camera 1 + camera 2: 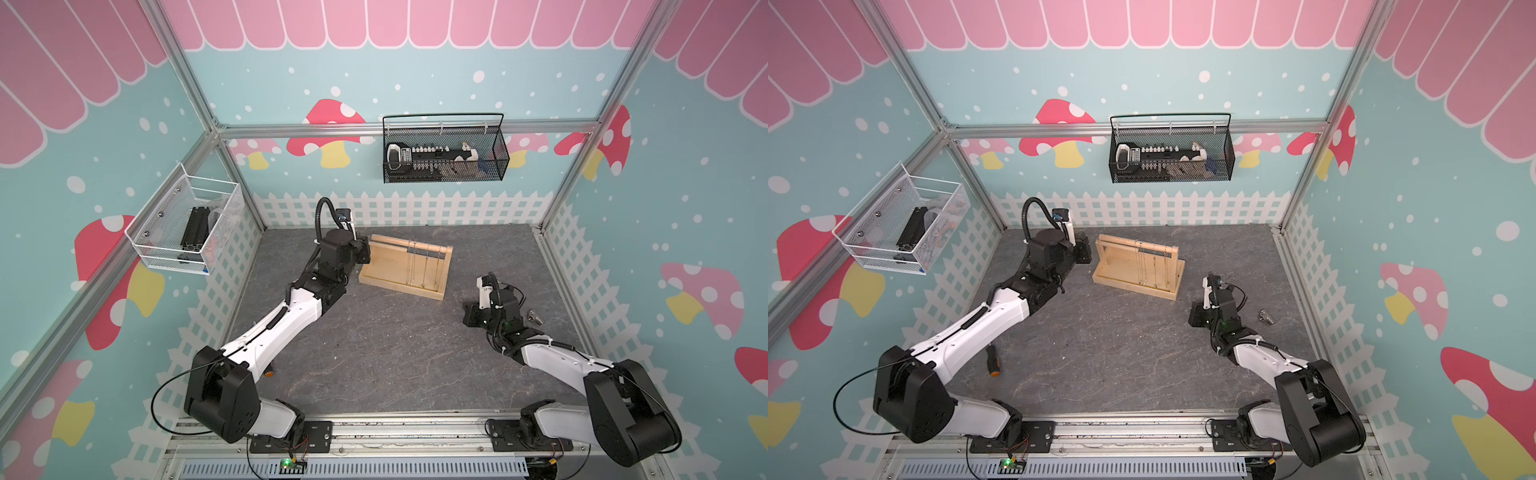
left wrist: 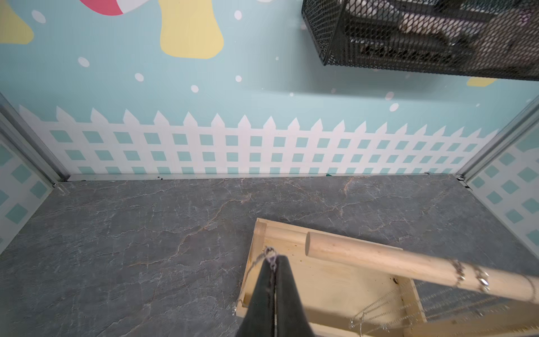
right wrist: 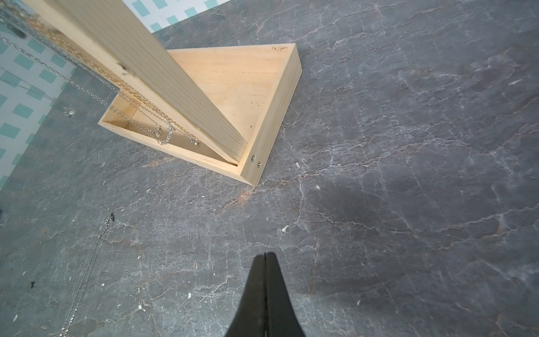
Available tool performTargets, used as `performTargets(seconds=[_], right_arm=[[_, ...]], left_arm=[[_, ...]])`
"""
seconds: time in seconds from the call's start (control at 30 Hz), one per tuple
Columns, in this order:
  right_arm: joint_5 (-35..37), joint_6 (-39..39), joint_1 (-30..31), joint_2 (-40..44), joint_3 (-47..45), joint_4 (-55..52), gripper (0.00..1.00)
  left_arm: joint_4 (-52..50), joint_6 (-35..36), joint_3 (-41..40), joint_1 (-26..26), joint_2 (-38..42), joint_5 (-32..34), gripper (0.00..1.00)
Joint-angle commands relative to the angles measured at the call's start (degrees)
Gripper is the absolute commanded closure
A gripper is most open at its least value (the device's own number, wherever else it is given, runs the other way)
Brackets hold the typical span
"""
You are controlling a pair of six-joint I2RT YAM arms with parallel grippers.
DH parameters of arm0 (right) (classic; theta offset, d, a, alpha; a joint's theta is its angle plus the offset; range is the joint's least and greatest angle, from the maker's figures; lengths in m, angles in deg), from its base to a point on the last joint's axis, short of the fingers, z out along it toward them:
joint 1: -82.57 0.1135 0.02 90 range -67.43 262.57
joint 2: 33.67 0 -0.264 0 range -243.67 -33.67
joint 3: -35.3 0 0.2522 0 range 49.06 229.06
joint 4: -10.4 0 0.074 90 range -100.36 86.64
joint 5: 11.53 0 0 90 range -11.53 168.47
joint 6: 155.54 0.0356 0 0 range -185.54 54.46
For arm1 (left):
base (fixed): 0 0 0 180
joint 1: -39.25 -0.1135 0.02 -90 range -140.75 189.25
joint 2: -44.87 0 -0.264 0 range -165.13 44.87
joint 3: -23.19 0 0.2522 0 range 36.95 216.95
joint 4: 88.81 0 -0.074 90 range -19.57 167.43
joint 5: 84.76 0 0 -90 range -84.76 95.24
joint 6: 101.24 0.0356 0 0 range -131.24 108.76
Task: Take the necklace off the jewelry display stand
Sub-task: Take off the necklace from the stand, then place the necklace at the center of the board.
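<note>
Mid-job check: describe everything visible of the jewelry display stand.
The jewelry display stand is pale unpainted wood: a shallow rectangular tray base with a low rim, upright end boards, and a round dowel across the top. It stands upright on the grey table, toward the back, slightly askew. Several thin silver and gold necklaces hang from the dowel toward the tray. The left gripper, fingers shut on a thin chain, is beside one end; contact with the wood cannot be told.

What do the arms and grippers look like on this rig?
Matching pair: left arm and right arm have white link shells between bulky black joint housings. Thin black cable loops at each shoulder; a black corrugated hose at the left wrist. Left gripper and right gripper: tapered matte-black fingers.
</note>
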Motion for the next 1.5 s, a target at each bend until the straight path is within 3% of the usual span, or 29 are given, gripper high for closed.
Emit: performTargets(seconds=[0.0,0.13,0.37,0.7,1.1,1.47], right_arm=[[-0.3,0.7,0.1,-0.5,0.9,0.9,1.0],[0.0,0.3,0.1,0.8,0.8,0.3,1.0],[0.6,-0.6,0.1,2.3,0.7,-0.9,1.0],[-0.3,-2.1,0.1,1.9,1.0,-0.7,1.0],[-0.2,-1.9,0.1,0.5,1.0,-0.2,1.0],[1.5,-2.5,0.1,1.2,1.0,-1.3,0.97]], left_arm=[[-5.2,-1.4,-2.0,0.1,4.6,-5.4,1.0],[-11.5,-3.1,-3.4,2.5,10.6,-11.6,1.0],[-23.1,-3.6,-3.5,10.1,20.6,-16.8,1.0],[-31.0,-7.8,-7.2,16.6,30.0,-26.9,1.0],[-30.9,-10.0,-9.3,30.7,28.8,-24.2,1.0],[-30.9,-11.7,-11.3,34.2,28.3,-21.3,1.0]])
